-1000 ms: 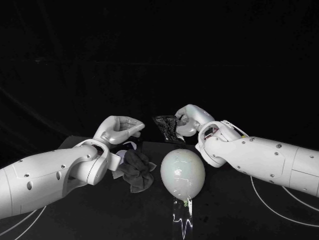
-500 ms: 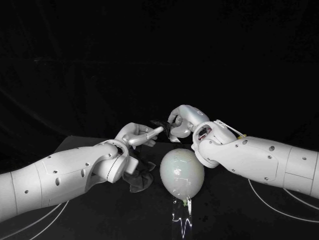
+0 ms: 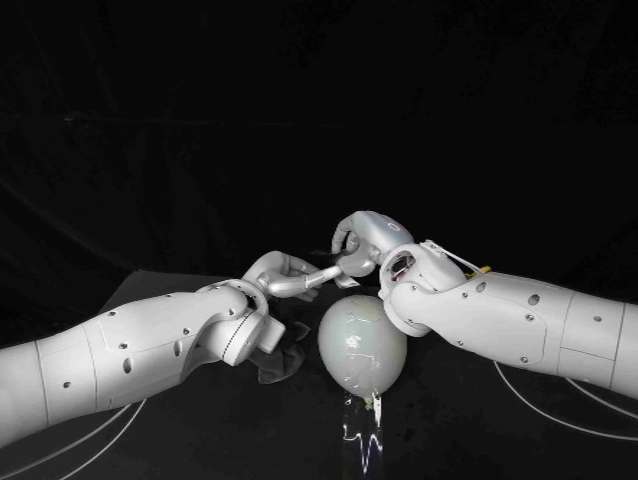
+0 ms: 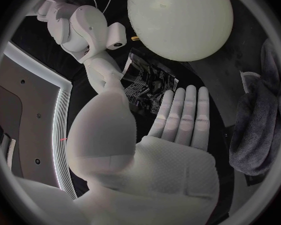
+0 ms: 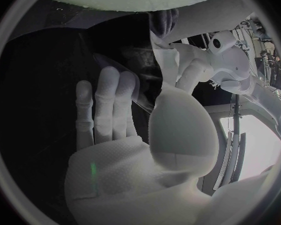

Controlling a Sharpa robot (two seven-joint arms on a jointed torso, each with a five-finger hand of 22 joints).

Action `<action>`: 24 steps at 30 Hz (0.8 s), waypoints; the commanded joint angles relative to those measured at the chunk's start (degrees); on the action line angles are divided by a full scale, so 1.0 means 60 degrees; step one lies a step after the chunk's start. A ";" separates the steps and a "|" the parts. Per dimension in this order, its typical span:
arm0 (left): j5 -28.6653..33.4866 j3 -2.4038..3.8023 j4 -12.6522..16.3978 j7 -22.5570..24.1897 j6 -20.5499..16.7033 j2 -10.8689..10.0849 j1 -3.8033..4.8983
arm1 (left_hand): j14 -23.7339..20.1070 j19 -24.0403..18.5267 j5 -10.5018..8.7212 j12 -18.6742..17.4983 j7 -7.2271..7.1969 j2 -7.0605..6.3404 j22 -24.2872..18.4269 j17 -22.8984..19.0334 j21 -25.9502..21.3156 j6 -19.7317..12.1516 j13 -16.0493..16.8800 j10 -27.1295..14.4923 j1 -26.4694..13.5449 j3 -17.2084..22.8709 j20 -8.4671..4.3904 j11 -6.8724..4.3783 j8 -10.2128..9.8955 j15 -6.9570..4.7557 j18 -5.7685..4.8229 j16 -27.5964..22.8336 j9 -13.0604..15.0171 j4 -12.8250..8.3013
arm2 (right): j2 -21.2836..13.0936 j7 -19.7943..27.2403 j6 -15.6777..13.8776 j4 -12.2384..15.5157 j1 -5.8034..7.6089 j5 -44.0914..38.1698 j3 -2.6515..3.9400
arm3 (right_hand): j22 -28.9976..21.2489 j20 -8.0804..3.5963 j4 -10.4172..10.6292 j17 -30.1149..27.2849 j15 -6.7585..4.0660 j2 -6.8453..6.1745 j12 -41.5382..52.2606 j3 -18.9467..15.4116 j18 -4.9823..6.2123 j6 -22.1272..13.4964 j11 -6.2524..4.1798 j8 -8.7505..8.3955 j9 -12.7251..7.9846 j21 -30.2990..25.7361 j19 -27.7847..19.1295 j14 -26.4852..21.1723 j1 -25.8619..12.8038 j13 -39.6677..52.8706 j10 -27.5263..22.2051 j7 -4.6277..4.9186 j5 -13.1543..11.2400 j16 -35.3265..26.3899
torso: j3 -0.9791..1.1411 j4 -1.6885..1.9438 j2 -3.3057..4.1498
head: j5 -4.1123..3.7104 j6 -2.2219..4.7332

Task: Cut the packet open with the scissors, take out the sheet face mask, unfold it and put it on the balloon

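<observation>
The dark packet [image 4: 150, 82] with white print hangs just above the table, over the pale balloon [image 3: 362, 345]. My right hand [image 3: 362, 245] pinches the packet [image 5: 137, 75] between thumb and fingers. My left hand [image 3: 298, 278] has come up against it from the other side. Its fingers [image 4: 181, 115] lie straight with the thumb held apart, and their tips reach the packet's edge. The balloon [image 4: 181, 20] lies on the table right below both hands, its knot toward me.
A crumpled dark grey cloth [image 3: 276, 365] lies on the table left of the balloon, partly under my left forearm; it shows again beside the left hand [image 4: 259, 130]. Both forearms crowd the space over the balloon.
My left hand has swung down and right from its curled pose until it meets the packet. The right hand has shifted slightly left and lower with the packet.
</observation>
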 commanded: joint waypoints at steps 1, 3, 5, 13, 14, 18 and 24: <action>-0.0201 0.0019 0.0104 0.0094 0.0304 0.0020 0.0021 | -0.0089 -0.0075 0.0055 -0.0037 0.0486 0.0008 -0.0035 -0.0028 -0.0070 -0.0057 0.0005 -0.0086 -0.0016 -0.0043 0.0022 0.0006 -0.0025 0.0006 0.0001 -0.0087 -0.0010 -0.0010 | 0.0039 -0.0294 -0.0034 -0.0050 -0.0012 -0.0233 0.0007 | 0.0067 -0.0074 0.0064 0.0115 -0.0035 0.0010 0.0525 0.0258 0.0198 0.0278 -0.0066 0.1823 0.0113 0.0062 0.0021 0.0018 -0.0181 0.0511 0.0423 -0.0381 0.0028 0.0130 | -0.0007 0.0008 -0.0002 | -0.0033 -0.0014; -0.0200 0.0019 0.0145 0.0208 0.0374 -0.0017 0.0020 | -0.0128 -0.0105 0.0033 -0.0052 0.0485 0.0002 -0.0069 -0.0052 -0.0121 -0.0078 0.0005 -0.0132 0.0293 -0.0064 0.0030 0.0013 -0.0032 0.0020 -0.0007 -0.0152 -0.0015 -0.0023 | 0.0048 -0.0314 -0.0063 -0.0112 -0.0015 -0.0109 0.0008 | 0.0105 -0.0093 0.0025 0.0185 -0.0051 0.0015 0.0816 0.0358 0.0198 0.0223 -0.0079 0.1949 0.0172 0.0095 0.0034 0.0009 -0.0270 0.0802 0.0416 -0.0394 0.0028 0.0211 | -0.0007 0.0007 -0.0009 | -0.0033 -0.0017; -0.0226 0.0019 0.0192 0.0298 0.0446 -0.0072 0.0019 | -0.0149 -0.0138 -0.0022 -0.0055 0.0483 0.0003 -0.0111 -0.0076 -0.0183 -0.0093 0.0010 -0.0167 0.0640 -0.0046 0.0036 0.0017 -0.0033 0.0030 -0.0016 -0.0221 -0.0019 -0.0019 | 0.0053 -0.0330 -0.0083 -0.0166 -0.0018 -0.0004 0.0008 | 0.0114 -0.0098 0.0019 0.0203 -0.0055 0.0025 0.0925 0.0382 0.0199 0.0214 -0.0083 0.1981 0.0187 0.0101 0.0037 0.0007 -0.0291 0.0916 0.0419 -0.0398 0.0031 0.0231 | -0.0007 0.0007 -0.0009 | -0.0033 -0.0017; -0.0438 0.0019 0.0346 0.0410 0.0663 -0.0218 0.0018 | -0.0203 -0.0219 -0.0095 -0.0038 0.0477 0.0164 -0.0232 -0.0142 -0.0351 -0.0033 0.0020 -0.0257 0.1701 0.0107 0.0048 0.0029 0.0035 0.0062 -0.0049 -0.0427 -0.0008 -0.0035 | 0.0075 -0.0361 -0.0054 -0.0253 -0.0021 0.0260 0.0008 | 0.0166 -0.0122 -0.0039 0.0294 -0.0076 0.0039 0.1279 0.0489 0.0199 0.0159 -0.0103 0.2139 0.0263 0.0143 0.0051 0.0000 -0.0397 0.1276 0.0411 -0.0419 0.0094 0.0339 | -0.0005 0.0003 -0.0008 | -0.0042 -0.0075; -0.0476 0.0019 0.0369 0.0413 0.0686 -0.0216 0.0017 | -0.0182 -0.0213 -0.0108 -0.0009 0.0467 0.0292 -0.0257 -0.0151 -0.0378 0.0018 0.0024 -0.0244 0.1996 0.0357 0.0049 0.0020 0.0081 0.0056 -0.0049 -0.0463 0.0004 -0.0045 | 0.0087 -0.0377 -0.0022 -0.0246 -0.0021 0.0285 0.0008 | 0.0178 -0.0127 -0.0056 0.0311 -0.0080 0.0040 0.1341 0.0508 0.0199 0.0151 -0.0108 0.2170 0.0277 0.0154 0.0053 -0.0001 -0.0415 0.1339 0.0408 -0.0424 0.0115 0.0360 | -0.0009 0.0000 -0.0006 | -0.0036 -0.0083; -0.0528 0.0019 0.0398 0.0412 0.0684 -0.0174 0.0017 | -0.0109 -0.0166 -0.0120 0.0059 0.0421 0.0461 -0.0298 -0.0160 -0.0413 0.0169 0.0031 -0.0196 0.2254 0.0648 0.0048 -0.0016 0.0216 0.0030 -0.0040 -0.0518 0.0043 -0.0052 | 0.0118 -0.0425 0.0045 -0.0222 -0.0022 0.0320 0.0008 | 0.0196 -0.0134 -0.0075 0.0334 -0.0086 0.0045 0.1418 0.0532 0.0198 0.0141 -0.0113 0.2209 0.0294 0.0169 0.0057 -0.0001 -0.0438 0.1417 0.0404 -0.0430 0.0148 0.0390 | -0.0004 0.0000 -0.0007 | -0.0047 -0.0090; -0.0551 0.0019 0.0386 0.0312 0.0599 -0.0086 0.0017 | 0.0045 -0.0071 -0.0137 0.0217 0.0354 0.0662 -0.0341 -0.0152 -0.0434 0.0364 0.0053 0.0006 0.2197 0.1003 0.0043 -0.0090 0.0400 -0.0026 -0.0017 -0.0543 0.0090 -0.0059 | 0.0153 -0.0530 0.0081 -0.0200 -0.0023 0.0339 0.0008 | 0.0208 -0.0140 -0.0091 0.0348 -0.0089 0.0048 0.1456 0.0549 0.0199 0.0137 -0.0117 0.2233 0.0305 0.0181 0.0061 0.0000 -0.0449 0.1455 0.0401 -0.0435 0.0169 0.0408 | 0.0001 -0.0005 -0.0011 | -0.0052 -0.0122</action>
